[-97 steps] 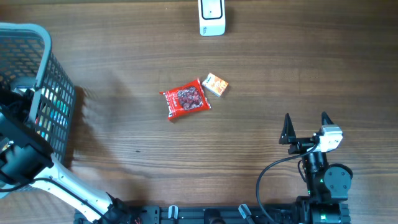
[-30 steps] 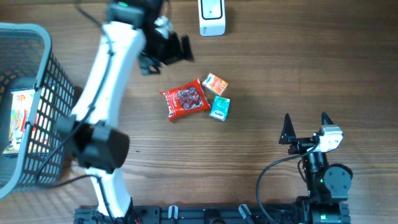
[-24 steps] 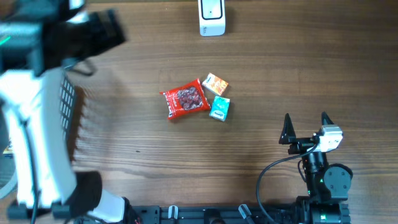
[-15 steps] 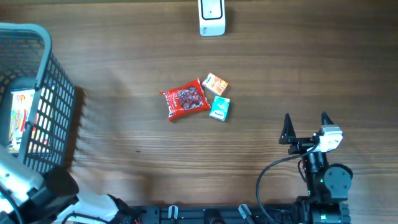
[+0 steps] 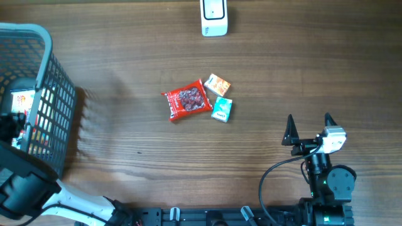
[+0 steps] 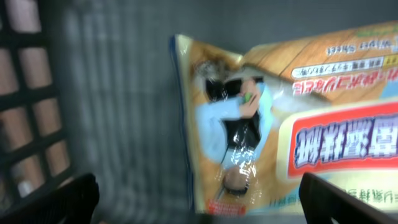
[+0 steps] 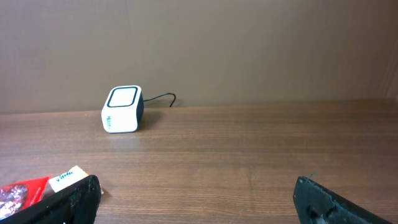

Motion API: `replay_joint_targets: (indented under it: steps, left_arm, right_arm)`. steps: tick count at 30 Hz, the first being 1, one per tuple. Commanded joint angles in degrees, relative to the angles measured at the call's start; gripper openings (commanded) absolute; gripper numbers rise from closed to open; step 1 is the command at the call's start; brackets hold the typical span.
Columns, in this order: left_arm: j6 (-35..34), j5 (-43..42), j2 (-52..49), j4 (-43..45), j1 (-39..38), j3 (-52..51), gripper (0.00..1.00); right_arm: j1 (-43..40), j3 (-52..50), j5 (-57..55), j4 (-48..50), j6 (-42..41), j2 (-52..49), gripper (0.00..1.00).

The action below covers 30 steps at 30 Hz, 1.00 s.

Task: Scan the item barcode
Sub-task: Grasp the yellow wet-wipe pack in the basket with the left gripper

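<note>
L gripper [image 6: 200, 203] hangs wide open & empty over snack bag [image 6: 298, 124] in basket [image 5: 44, 56] (R gripper [image 5: 308, 123] open too, holding nothing), so pick + pass at scanner [image 5: 213, 17] prob. both left.

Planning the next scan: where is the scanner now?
Overhead, the scanner sits at the far edge of the table, near centre, beyond the red packet and orange box.
</note>
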<state>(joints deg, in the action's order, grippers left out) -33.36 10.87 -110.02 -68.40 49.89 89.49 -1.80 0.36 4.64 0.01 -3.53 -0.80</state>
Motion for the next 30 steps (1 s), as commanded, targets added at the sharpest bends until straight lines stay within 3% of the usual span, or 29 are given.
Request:
replay_joint_targets:
  steps: [1,10,13,14,15,16,17,20,23,25,30]
  left_arm:
    - [-0.5,-2.8,0.4,6.9,0.3,-6.5,1.00]
    - [0.1,-13.2,0.4,26.7,0.3,-17.6,0.97]
    - [0.3,-13.4,0.4,29.0,0.3,-17.7,0.60]
    - [0.3,-13.4,0.4,29.5,0.3,-17.7,0.37]
    - [0.3,-13.4,0.4,29.8,0.3,-17.7,0.21]
    - [0.3,-13.4,0.4,29.8,0.3,-17.7,0.08]
    - [0.3,-13.4,0.4,29.7,0.3,-17.7,0.04]
    - [0.3,-16.8,1.6,29.6,0.3,-17.1,0.04]
    - [3.4,-29.5,8.2,29.4,0.3,-14.4,0.04]
    - [3.3,-34.1,16.3,29.9,0.3,-12.9,0.04]
    - [3.1,-33.7,41.7,38.1,0.3,-10.7,0.04]
  right_arm:
    - [0.1,-0.1,-0.4,0.1,0.1,0.3,1.00]
    - [0.1,-0.1,-0.4,0.1,0.1,0.3,1.00]
    - [0.1,-0.1,-0.4,0.1,0.2,0.3,1.00]
    - [0.1,-0.1,-0.4,0.1,0.2,0.3,1.00]
    - [0.1,-0.1,-0.4,0.1,0.1,0.3,1.00]
    - [0.1,-0.1,-0.4,0.1,0.2,0.3,1.00]
    - [0.1,-0.1,-0.4,0.1,0.1,0.3,1.00]
    - [0.1,-0.1,-0.4,0.1,0.1,0.3,1.00]
    - [0.1,-0.1,-0.4,0.1,0.2,0.3,1.00]
    - [0.1,-0.1,-0.4,0.1,0.2,0.3,1.00]
    - [0.1,-0.1,-0.4,0.1,0.2,0.3,1.00]
